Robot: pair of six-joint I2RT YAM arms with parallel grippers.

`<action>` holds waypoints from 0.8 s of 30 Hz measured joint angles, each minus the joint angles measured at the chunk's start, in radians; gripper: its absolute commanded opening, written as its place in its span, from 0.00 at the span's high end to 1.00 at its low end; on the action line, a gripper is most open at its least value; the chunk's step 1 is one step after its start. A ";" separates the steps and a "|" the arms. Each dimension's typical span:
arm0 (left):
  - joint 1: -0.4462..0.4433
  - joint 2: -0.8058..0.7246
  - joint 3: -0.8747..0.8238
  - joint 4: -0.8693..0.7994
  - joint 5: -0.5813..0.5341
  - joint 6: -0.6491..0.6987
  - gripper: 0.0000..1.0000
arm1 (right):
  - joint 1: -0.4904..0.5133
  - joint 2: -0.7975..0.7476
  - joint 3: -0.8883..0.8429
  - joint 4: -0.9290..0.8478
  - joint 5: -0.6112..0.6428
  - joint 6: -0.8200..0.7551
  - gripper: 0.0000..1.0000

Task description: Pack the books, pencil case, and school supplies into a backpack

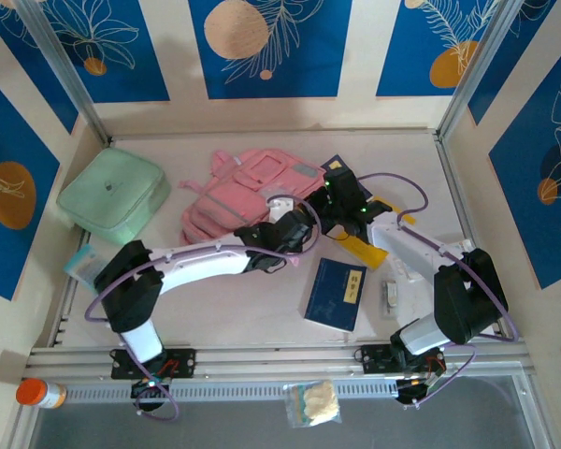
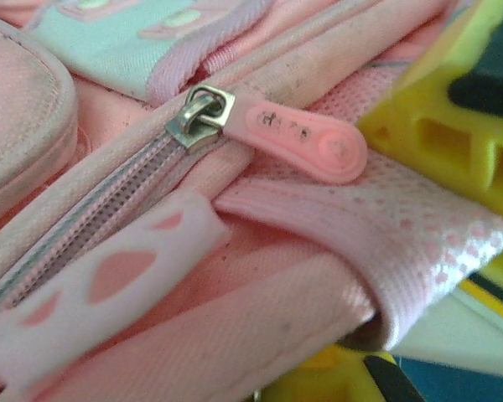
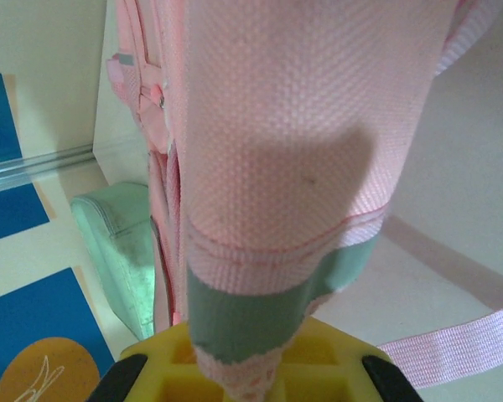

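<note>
Table (image 1: 262, 313): pink backpack (image 1: 252, 192) lies at 12 o'clock, its zip apparently closed. Green pouch (image 1: 112, 196) at 10. Navy book (image 1: 335, 293) at 5, unpacked. Right claw (image 3: 235, 368) grips the backpack by its side fabric, likely to tauten it. Left claw (image 1: 297, 226) is closed beside the zip pull (image 2: 302, 141); cannot tell what it pinches.

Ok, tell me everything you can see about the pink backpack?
The backpack is pink woven fabric with pale panels. It lies on the table, with a mint pouch apart to its left. Its zipper looks closed and has a rubbery pink pull. The right gripper's yellow fingers pinch the bag's side fabric. The left gripper is shut on its webbing.
</note>
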State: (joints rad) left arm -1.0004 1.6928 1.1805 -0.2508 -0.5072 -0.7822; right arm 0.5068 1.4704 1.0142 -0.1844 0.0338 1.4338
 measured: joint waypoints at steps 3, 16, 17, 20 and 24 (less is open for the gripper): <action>0.010 -0.057 -0.063 0.016 0.049 0.007 1.00 | -0.014 0.013 0.014 -0.013 -0.029 -0.023 1.00; 0.056 -0.227 -0.287 0.053 0.175 0.063 1.00 | -0.061 0.168 0.118 -0.089 -0.151 -0.132 1.00; 0.063 -0.246 -0.299 0.053 0.181 0.073 1.00 | -0.064 0.177 0.129 -0.095 -0.157 -0.144 1.00; 0.085 -0.286 -0.316 0.049 0.198 0.096 1.00 | -0.076 0.199 0.167 -0.102 -0.171 -0.175 1.00; 0.105 -0.306 -0.329 0.048 0.221 0.129 1.00 | -0.093 0.242 0.207 -0.099 -0.192 -0.222 0.98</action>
State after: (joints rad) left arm -0.8951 1.3865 0.8513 -0.2031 -0.2859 -0.6537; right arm 0.4137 1.7126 1.2213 -0.2832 -0.1585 1.2118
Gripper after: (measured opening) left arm 0.052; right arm 0.067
